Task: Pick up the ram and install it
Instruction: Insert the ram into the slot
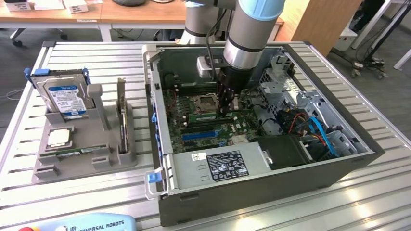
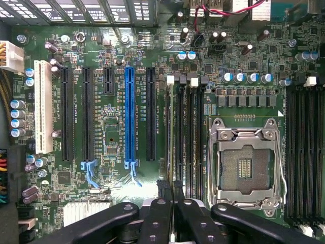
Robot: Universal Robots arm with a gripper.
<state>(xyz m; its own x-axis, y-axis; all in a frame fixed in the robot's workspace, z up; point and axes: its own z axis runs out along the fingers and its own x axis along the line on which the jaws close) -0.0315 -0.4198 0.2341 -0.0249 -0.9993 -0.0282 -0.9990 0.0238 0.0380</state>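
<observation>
My gripper is down inside the open computer case, just above the motherboard beside the processor socket. The ram is a narrow green stick standing on edge under the fingers, in line with a memory slot. In the wrist view the gripper is shut, its black fingers pressed together on the ram's thin top edge. The ram runs along the first of several black memory slots. How deep it sits in the slot is hidden.
A grey holder stands at the exterior view's left with a blue-labelled hard drive, a square silver chip and a small green board. Case walls, the power supply, a drive cage and blue cables lie around the motherboard.
</observation>
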